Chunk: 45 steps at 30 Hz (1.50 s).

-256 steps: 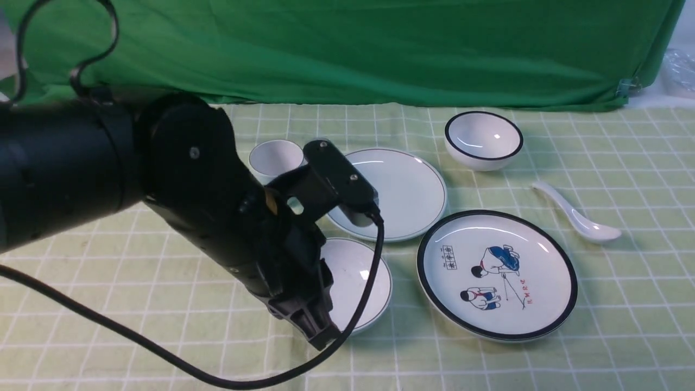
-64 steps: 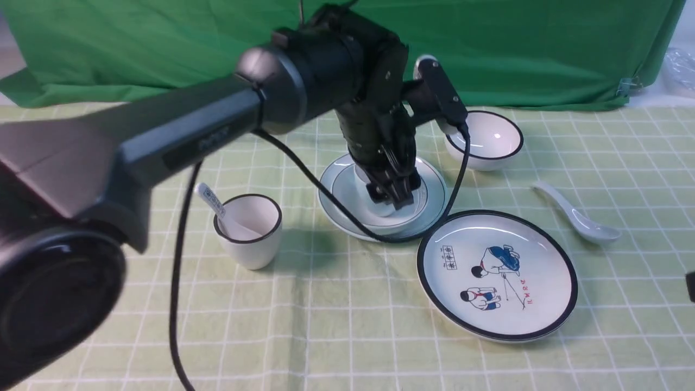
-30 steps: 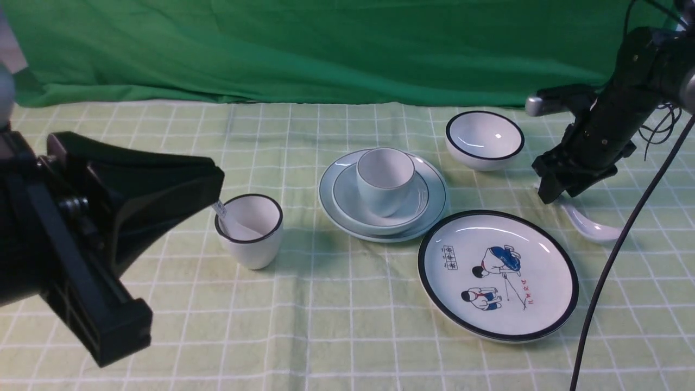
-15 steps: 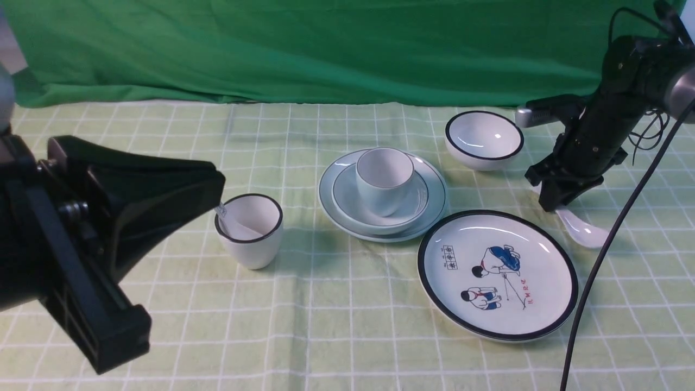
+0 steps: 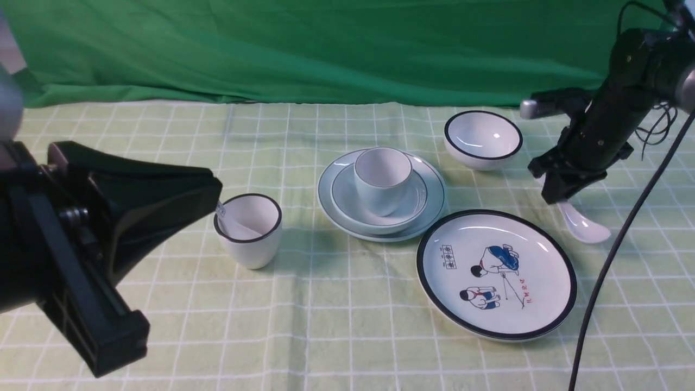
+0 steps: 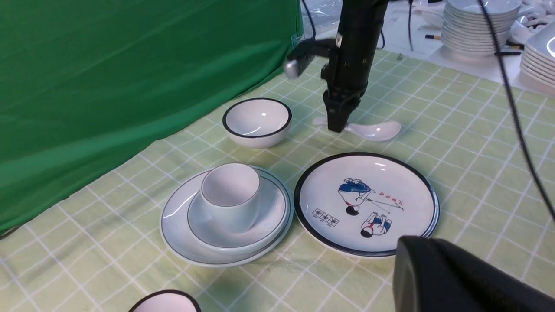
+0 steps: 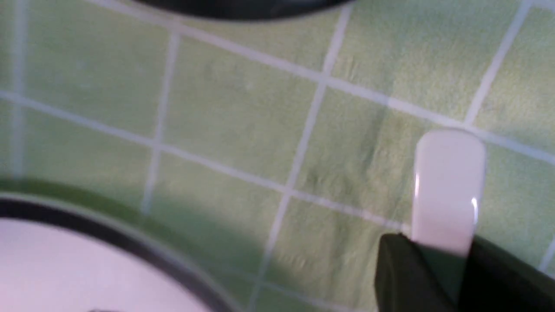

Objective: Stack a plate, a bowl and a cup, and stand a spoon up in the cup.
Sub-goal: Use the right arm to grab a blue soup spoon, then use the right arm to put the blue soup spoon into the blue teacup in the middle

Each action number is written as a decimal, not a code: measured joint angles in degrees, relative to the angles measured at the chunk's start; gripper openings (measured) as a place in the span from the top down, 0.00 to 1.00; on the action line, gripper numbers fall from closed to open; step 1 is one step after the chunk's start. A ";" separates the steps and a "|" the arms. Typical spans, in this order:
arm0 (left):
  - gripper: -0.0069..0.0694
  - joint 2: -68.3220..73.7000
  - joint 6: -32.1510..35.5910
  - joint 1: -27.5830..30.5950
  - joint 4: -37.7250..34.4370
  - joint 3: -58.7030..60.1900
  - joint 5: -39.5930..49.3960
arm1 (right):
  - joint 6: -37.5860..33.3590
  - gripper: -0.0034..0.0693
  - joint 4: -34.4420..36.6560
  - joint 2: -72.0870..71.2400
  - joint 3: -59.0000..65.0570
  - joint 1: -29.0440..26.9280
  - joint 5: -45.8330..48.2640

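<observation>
Right end effector (image 5: 559, 191) is clamped on the handle of the white spoon (image 5: 586, 229), whose scoop hangs low by the checked worktop (image 5: 336, 326). Near it lies a cartoon plate (image 5: 497, 274). Farther off, the cup (image 5: 381, 179) stands in the bowl (image 5: 410, 202) on the plate (image 5: 437, 190). Left end effector (image 5: 201, 187), farthest away, has its jaws together.

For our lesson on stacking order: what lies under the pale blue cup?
The cup stands in the bowl, which rests on the plate. The bowl's centre and most of the plate are covered, so nothing there can be checked.
</observation>
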 joint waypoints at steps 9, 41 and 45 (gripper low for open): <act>0.91 0.00 0.00 0.00 2.37 0.00 -0.70 | -9.75 0.72 18.53 -33.60 33.56 8.08 -34.14; 0.91 0.00 0.00 0.00 3.23 0.00 -2.80 | 25.60 0.72 -6.27 -13.76 41.60 27.03 -102.11; 0.91 0.00 0.00 0.00 3.23 0.00 -2.80 | 25.58 0.72 -7.18 -13.06 41.60 27.03 -100.73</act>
